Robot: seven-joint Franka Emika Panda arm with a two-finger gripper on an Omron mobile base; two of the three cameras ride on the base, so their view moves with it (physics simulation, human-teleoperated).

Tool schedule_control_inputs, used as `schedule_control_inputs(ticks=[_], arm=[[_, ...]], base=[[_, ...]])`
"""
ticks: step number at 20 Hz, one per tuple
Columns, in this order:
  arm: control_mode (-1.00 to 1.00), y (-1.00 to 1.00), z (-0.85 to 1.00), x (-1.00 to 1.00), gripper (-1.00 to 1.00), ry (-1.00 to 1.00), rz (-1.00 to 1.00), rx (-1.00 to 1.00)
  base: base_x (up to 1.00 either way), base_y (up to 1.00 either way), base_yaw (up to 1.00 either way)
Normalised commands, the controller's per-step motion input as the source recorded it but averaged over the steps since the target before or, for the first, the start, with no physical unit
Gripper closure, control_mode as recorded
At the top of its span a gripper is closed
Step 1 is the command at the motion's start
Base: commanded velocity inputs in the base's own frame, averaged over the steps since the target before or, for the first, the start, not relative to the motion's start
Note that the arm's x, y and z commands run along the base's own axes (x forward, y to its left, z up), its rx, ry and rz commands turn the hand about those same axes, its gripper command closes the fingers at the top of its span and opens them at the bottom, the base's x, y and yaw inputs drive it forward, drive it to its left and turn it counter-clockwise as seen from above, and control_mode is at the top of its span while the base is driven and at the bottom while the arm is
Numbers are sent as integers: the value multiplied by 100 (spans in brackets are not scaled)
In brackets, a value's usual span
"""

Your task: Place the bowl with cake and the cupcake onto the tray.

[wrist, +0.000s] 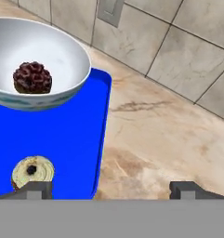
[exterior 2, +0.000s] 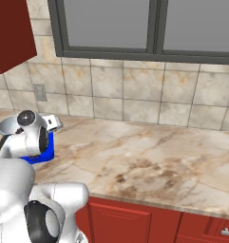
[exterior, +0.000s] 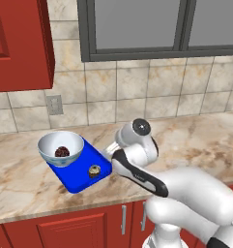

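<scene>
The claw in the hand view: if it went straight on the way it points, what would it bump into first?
Probably the marble counter, right beside the blue tray's edge. The open claw points down at bare stone, with the cupcake by one fingertip. Depth is hard to judge, so it might clip the tray's rim.

The tray [wrist: 62, 139] lay on the counter [wrist: 169, 135], and the bowl [wrist: 62, 56] sat on the tray's far end, ahead and to the left of the tool [wrist: 111, 190]. The cake [wrist: 32, 78] rested inside the bowl. The cupcake [wrist: 33, 171] stood on the tray's near part, just beside the tool's left fingertip [wrist: 35, 189] and well apart from the bowl. The tray's edge ran just left of the tool's centre, so the right fingertip [wrist: 183, 189] hung over bare counter to the tray's right. Beyond the bowl and tray, the tiled wall [wrist: 178, 51] rose behind the counter, with an outlet [wrist: 111, 10] on it above the bowl.
</scene>
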Motion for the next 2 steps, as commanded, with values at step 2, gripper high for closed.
schedule_control_inputs(ticks=[2], arm=[[-100, -34, 0, -20, -100, 0, 0, 0]], base=[[0, 0, 0]])
